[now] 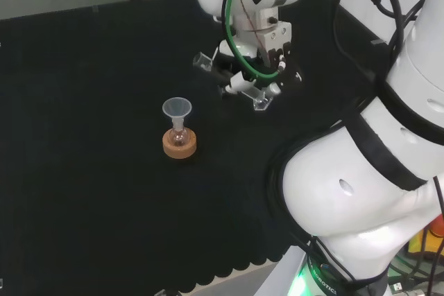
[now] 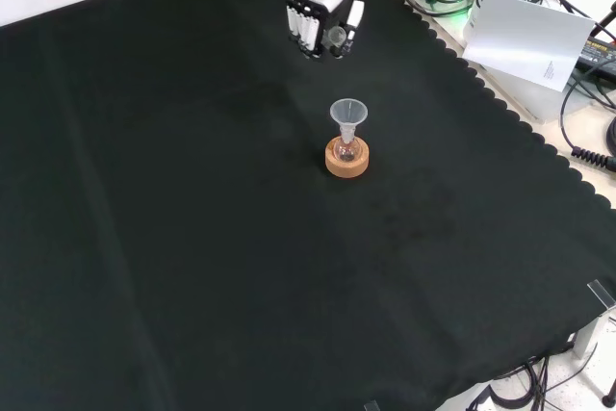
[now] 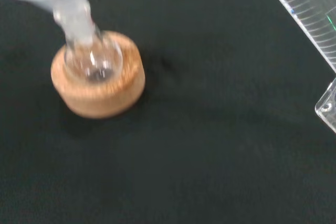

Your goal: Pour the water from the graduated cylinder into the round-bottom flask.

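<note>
The graduated cylinder was held in the hand, clear of the cloth and tilted well over toward horizontal, its open mouth toward the left in the head view and its base toward the arm. The hand's fingers were curled round the cylinder's body. From the wrist view, the cylinder's graduated wall was visible, but whether any water remained in it could not be told.

The round-bottom flask sat in a cork ring near the middle of the bench, upright, with a clear funnel standing in its neck. In the wrist view the flask's bulb showed glints, possibly from liquid; the level could not be read.

In the front view the hand was near the far edge of the bench, and the flask stood apart from it, nearer the middle.

Judged from this layout, the cylinder was carried but not positioned at the funnel, so the step in hand was either the approach or the withdrawal. A pour would call for bringing the cylinder's mouth over the funnel's rim and keeping the lip inside it while tilting, without knocking the funnel, which looked light and top-heavy.
</note>
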